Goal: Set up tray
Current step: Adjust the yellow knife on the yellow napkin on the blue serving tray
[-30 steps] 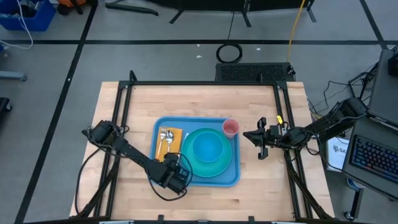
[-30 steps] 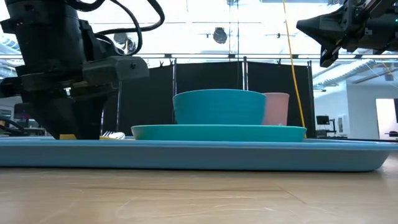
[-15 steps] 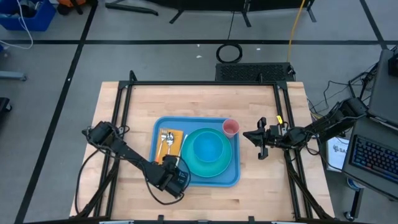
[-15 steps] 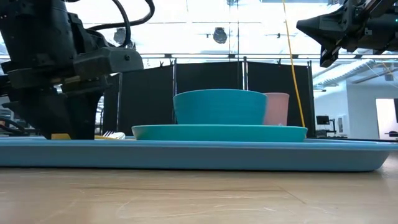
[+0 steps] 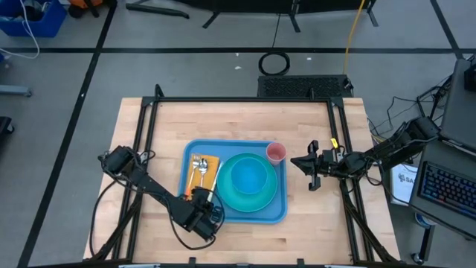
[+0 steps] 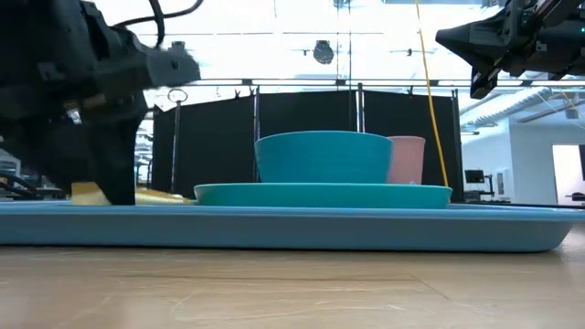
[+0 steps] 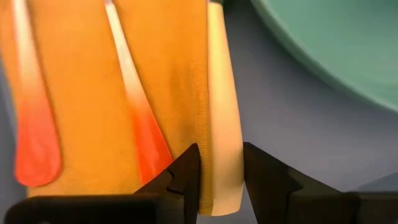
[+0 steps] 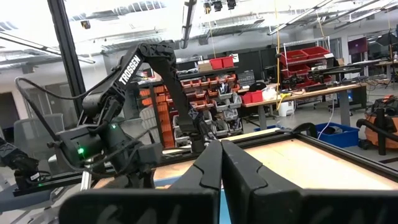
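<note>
light: bright overhead | low view: backlit, glare | left wrist: close-up blurred

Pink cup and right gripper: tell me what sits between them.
Nothing. In the high view the stretch from the pink cup to the right gripper holds only the tray rim and bare wooden table. That gripper hangs shut above the table.

A light wooden surface [image 5: 156, 141] with a black frame along its edges carries the things; the light-blue tray [image 5: 280, 212] lies flat directly on it, near the middle, slightly toward the near edge.
</note>
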You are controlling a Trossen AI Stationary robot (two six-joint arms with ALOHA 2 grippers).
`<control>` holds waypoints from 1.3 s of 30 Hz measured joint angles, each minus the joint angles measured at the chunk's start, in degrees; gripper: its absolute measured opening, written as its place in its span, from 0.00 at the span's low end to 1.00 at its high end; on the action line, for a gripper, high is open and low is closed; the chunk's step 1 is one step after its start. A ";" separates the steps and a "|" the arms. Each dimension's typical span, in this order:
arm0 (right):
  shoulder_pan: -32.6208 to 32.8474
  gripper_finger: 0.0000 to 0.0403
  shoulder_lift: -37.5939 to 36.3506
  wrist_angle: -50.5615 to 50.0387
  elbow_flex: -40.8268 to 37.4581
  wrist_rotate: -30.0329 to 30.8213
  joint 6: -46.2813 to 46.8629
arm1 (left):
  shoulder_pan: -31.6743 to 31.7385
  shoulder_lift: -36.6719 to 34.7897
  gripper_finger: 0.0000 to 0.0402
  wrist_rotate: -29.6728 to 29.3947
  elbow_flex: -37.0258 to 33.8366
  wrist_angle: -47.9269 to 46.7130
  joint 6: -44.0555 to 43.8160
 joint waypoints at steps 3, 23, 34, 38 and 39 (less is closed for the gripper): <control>0.00 0.00 0.00 0.02 -0.02 -0.02 0.00 | -0.79 -0.96 0.28 -2.01 0.03 -0.63 -0.94; -0.02 0.00 0.00 0.02 0.00 -0.02 0.00 | -2.30 -1.74 0.28 -4.90 0.08 -3.11 -4.09; -0.02 0.00 0.00 0.02 -0.02 -0.02 0.00 | -2.25 -1.74 0.28 -4.85 0.08 -3.49 -4.92; -0.02 0.00 0.00 0.02 -0.02 -0.01 -0.01 | -2.25 -1.72 0.28 -4.93 0.08 -3.27 -4.42; -0.02 0.00 0.00 0.02 0.00 -0.02 0.00 | -2.25 -1.72 0.28 -5.00 0.08 -3.28 -4.33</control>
